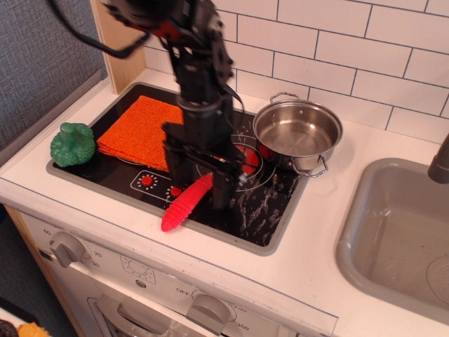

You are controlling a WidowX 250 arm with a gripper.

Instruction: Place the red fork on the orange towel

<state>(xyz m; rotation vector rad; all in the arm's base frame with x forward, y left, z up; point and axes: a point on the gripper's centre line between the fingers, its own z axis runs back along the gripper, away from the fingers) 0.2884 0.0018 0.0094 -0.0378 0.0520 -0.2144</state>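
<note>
1. The claw [199,184] hangs at frame centre with its jaws spread wide, straddling the red fork [185,204], seemingly lined up to grip it; nothing is held.
2. The fork lies on the stovetop [259,217], ribbed red handle showing, head hidden.
3. The orange towel [137,130] lies flat, upper left, unoccupied.

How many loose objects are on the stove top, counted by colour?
Red: 1, the red fork
Orange: 1, the orange towel
Green: 1, the knobbly toy
Silver: 1, the steel pot
Total: 4
</note>
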